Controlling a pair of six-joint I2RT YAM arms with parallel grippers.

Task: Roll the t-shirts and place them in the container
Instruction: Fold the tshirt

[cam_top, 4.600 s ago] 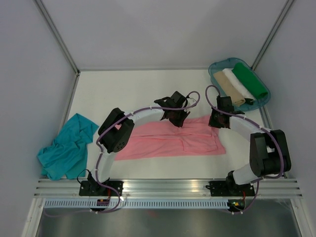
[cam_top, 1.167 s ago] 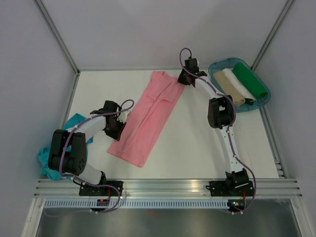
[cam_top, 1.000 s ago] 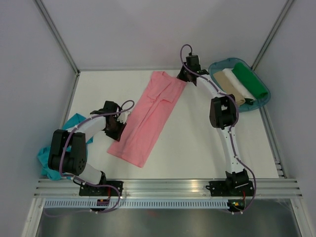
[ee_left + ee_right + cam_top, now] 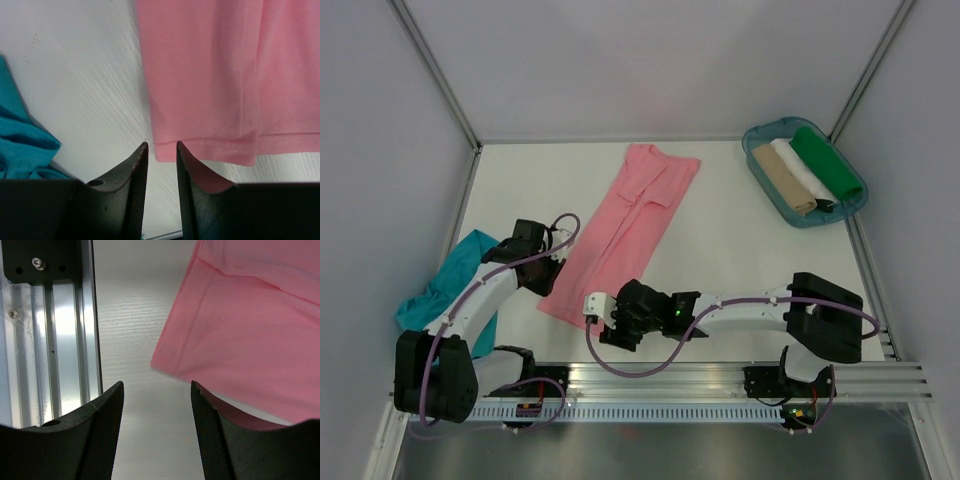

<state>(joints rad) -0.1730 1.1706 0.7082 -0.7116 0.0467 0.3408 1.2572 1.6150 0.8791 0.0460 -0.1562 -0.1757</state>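
The salmon pink t-shirt (image 4: 625,225) lies flat as a long folded strip, running diagonally from the far middle to the near left. Its hem (image 4: 210,147) shows just beyond my left gripper (image 4: 160,148), whose jaws stand a narrow gap apart with nothing in them. In the top view that left gripper (image 4: 544,288) hovers at the hem's left corner. My right gripper (image 4: 605,325) hangs low over the hem's right corner (image 4: 165,357), jaws wide open and empty (image 4: 156,390). The teal blue t-shirt (image 4: 445,295) lies crumpled at the left edge, also seen in the left wrist view (image 4: 20,145).
A teal plastic tray (image 4: 752,152) at the far right holds rolled beige, white and green cloths. The aluminium rail (image 4: 50,340) runs along the near table edge, close to my right gripper. Grey walls enclose the table on three sides.
The right arm has let go at the shirt's far collar end and swung back to the near hem, its jaws now open. The left gripper shifted slightly toward the hem.
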